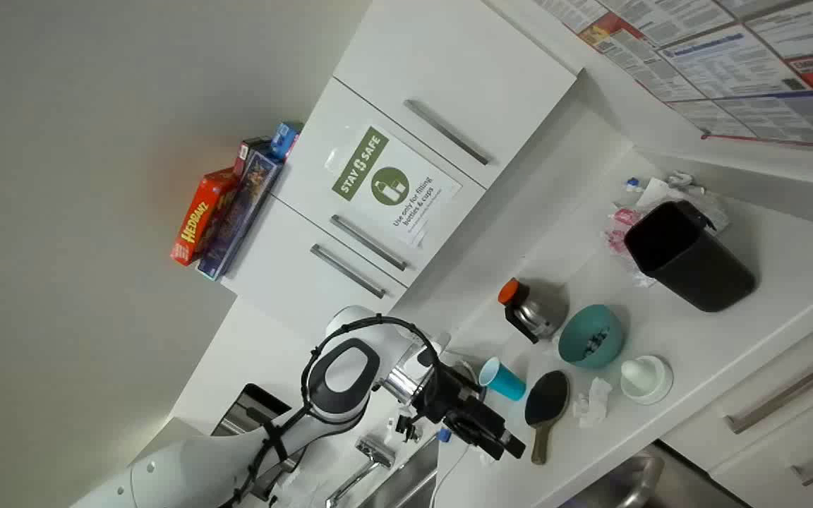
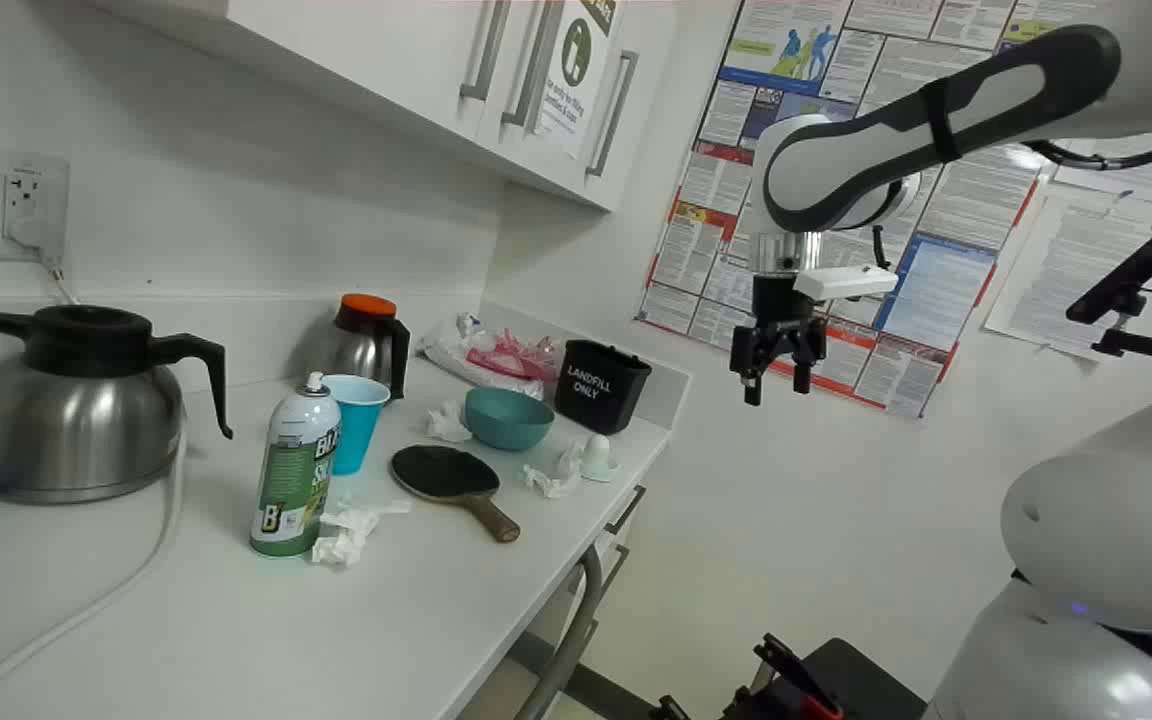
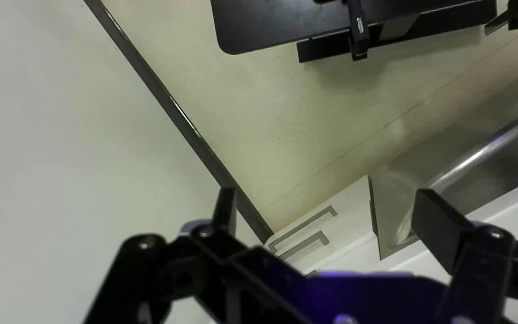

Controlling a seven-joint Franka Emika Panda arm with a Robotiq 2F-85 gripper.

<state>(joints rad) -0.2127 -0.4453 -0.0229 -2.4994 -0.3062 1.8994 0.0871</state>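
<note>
My black gripper [image 2: 777,387] hangs in the air with its fingers pointing down, beyond the counter's front edge. In the wrist view the gripper [image 3: 326,202] stands wide open, with nothing between its fingers; floor and drawer fronts show below. On the counter lies a black paddle [image 2: 444,472] with a brown handle. Around it are a blue cup [image 2: 356,420], a teal bowl [image 2: 508,418] with dark contents in an exterior view, crumpled white paper [image 2: 556,475], and a white dish with a rounded piece [image 1: 646,381]. A green-and-white spray can [image 2: 298,470] stands upright near the cup.
A black bin [image 1: 696,261] stands at the counter's end before a plastic bag [image 2: 496,355]. Two steel carafes, one orange-lidded [image 1: 540,310] and one larger [image 2: 86,400], stand towards the wall. Cabinets [image 1: 449,85] overhang the counter. Drawer handles [image 3: 304,227] project below its edge.
</note>
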